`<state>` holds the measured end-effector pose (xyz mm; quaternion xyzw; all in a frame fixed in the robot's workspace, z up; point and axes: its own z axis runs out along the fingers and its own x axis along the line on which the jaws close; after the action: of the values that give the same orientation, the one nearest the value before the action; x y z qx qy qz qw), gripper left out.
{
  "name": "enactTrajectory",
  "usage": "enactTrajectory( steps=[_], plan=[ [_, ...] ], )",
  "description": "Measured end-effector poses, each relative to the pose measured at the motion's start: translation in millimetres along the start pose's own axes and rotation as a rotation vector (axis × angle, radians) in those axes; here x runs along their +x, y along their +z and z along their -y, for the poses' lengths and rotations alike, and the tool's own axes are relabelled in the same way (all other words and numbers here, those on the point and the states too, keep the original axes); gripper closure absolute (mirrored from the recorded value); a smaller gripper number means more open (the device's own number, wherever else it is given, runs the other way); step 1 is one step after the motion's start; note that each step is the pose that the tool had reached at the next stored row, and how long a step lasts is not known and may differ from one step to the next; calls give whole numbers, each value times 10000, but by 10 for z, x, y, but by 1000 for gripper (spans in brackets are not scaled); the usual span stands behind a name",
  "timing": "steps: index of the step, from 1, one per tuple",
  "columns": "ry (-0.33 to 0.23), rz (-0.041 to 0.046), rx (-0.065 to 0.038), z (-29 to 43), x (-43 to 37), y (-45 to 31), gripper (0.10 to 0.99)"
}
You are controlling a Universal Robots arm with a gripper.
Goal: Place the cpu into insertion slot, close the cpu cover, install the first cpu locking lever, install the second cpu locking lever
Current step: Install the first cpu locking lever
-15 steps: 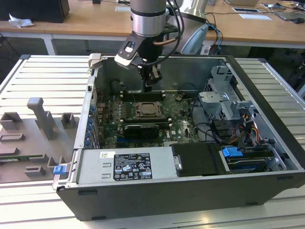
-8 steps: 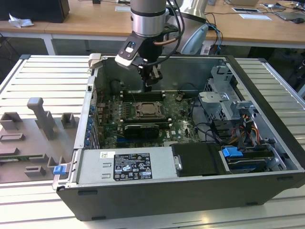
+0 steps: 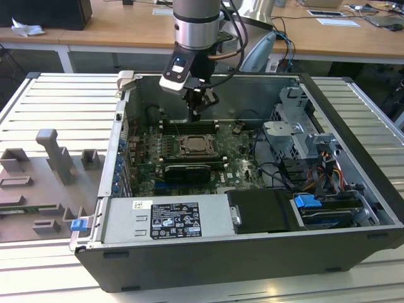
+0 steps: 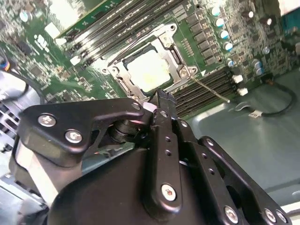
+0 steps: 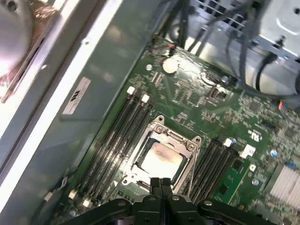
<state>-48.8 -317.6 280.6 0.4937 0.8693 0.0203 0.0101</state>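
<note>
The gripper, jaws clenched on nothing, hovered over the cpu, probably light and fragile, best held by its edges.

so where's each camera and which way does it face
Exterior view: off the arm, above the case, looking down into it; arm and gripper show.
First wrist view: on the arm, looking past the gripper at the cpu.
Second wrist view: on the arm, behind the gripper, toward the cpu.
Both wrist views share the cpu.
</note>
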Motion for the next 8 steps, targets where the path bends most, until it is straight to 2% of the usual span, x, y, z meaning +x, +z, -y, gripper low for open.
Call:
enactTrajectory(
  steps=[3, 7, 8],
  plan=[
    [-570, -26, 0, 2, 1, 3, 980],
    [-1941, -88, 5, 4, 2, 14, 980],
    [-2110, -95, 5, 4, 2, 15, 980]
  ],
)
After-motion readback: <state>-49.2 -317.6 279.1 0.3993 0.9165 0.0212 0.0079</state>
